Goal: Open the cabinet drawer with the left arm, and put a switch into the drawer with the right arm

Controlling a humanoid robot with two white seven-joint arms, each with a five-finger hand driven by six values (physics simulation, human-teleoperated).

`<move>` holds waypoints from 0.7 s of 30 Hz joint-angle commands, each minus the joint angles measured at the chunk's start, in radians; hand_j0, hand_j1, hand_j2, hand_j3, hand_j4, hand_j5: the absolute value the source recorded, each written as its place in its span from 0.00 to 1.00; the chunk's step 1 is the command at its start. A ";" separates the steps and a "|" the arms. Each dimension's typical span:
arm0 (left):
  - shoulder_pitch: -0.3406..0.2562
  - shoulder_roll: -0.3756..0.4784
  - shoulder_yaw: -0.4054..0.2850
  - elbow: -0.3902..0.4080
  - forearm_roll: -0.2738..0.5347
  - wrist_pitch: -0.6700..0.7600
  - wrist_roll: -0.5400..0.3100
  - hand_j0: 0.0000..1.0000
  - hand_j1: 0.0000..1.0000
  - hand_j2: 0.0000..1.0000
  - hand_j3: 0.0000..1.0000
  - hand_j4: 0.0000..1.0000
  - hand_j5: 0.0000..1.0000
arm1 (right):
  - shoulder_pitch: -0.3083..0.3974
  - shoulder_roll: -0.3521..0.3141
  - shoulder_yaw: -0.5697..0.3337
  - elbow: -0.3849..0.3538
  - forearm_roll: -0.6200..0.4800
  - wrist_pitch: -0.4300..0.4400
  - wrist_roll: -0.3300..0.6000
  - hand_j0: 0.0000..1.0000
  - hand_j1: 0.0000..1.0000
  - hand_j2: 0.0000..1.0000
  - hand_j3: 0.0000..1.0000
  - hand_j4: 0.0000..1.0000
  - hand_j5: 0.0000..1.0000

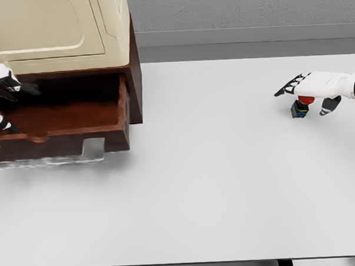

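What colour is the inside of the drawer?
Reddish brown wood, seen in the head view inside the open drawer.

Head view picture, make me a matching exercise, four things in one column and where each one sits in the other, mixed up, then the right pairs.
Things:
1. drawer
2. switch
3. left robot hand
4. right robot hand

Places:
A. directly over the switch
B. pulled out of the cabinet, upper left
C. on the table, far right
D. at the left edge, by the open drawer

Pairs: 1-B, 2-C, 3-D, 4-A
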 commanded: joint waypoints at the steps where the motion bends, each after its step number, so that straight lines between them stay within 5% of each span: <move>1: -0.006 0.001 -0.060 -0.013 0.025 0.004 -0.132 1.00 1.00 1.00 1.00 1.00 1.00 | 0.000 0.000 -0.002 0.000 -0.009 0.003 -0.001 1.00 1.00 1.00 1.00 1.00 1.00; 21: -0.006 0.016 -0.060 -0.013 0.025 -0.033 -0.160 1.00 1.00 1.00 1.00 1.00 1.00 | -0.002 0.008 -0.002 0.005 -0.009 0.003 -0.001 0.97 0.97 0.97 0.97 0.97 0.97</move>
